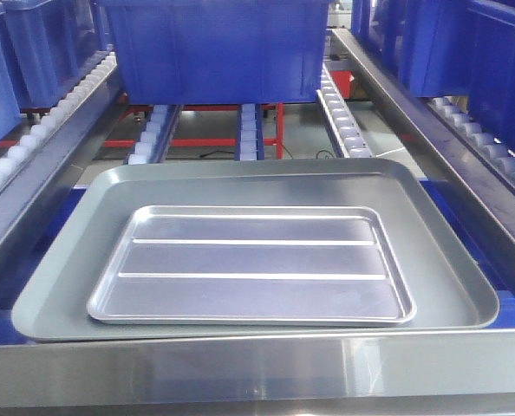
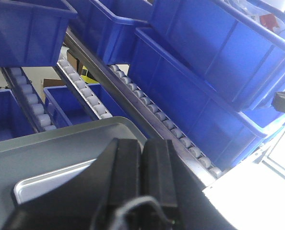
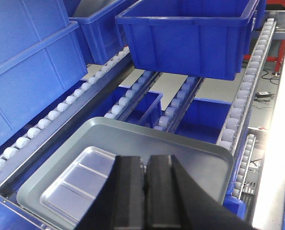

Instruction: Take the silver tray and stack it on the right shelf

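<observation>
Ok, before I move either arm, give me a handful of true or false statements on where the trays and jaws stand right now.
1. The silver tray lies inside the larger grey tray. True.
2. The silver tray's floor is plain. False: two long parallel ridges run across it.
3. The left gripper has its jaws closed on the silver tray. False: the jaws are shut together on nothing, above the trays.
4. The right gripper has its jaws shut and empty. True.
5. A blue bin sits on the roller rails behind the trays. True.
6. The silver tray is stacked on top of a blue bin. False: it rests in the grey tray.
</observation>
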Robot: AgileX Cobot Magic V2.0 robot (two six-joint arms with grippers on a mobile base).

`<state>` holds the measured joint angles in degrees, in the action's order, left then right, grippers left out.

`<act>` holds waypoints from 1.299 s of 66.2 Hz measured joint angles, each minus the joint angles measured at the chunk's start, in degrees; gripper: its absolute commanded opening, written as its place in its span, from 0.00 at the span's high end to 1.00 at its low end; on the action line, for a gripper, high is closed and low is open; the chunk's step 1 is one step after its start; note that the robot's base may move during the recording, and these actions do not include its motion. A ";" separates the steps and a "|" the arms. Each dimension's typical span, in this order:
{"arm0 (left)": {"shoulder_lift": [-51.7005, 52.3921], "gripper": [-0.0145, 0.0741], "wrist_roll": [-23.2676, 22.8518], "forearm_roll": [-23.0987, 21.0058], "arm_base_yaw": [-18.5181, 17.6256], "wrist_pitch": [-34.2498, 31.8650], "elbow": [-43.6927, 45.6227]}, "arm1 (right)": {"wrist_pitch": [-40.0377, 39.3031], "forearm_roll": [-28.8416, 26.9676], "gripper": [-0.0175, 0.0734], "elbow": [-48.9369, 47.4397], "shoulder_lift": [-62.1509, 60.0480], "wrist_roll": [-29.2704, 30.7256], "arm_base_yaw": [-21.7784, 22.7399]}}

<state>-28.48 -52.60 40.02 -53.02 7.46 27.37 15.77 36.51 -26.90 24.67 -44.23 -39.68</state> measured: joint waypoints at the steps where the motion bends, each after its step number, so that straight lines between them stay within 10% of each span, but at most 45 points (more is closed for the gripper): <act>1: 0.00 0.94 0.00 -0.01 0.00 0.00 0.00 | 0.00 0.00 0.75 0.00 0.00 0.00 0.00; 37: 0.00 0.94 0.00 0.13 0.00 0.11 -0.13 | -0.32 -2.52 0.75 1.39 -1.42 0.49 1.48; 58: 0.00 0.94 0.00 0.13 0.00 0.11 -0.13 | -7.96 -26.46 0.75 16.77 -18.30 30.90 20.58; 86: 0.00 0.94 0.00 0.17 0.00 0.11 -0.13 | -14.58 -29.05 0.75 26.57 -25.28 33.55 35.90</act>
<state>-28.48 -52.60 40.19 -53.02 7.57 27.24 1.19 7.45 -0.33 -0.61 -10.68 -3.78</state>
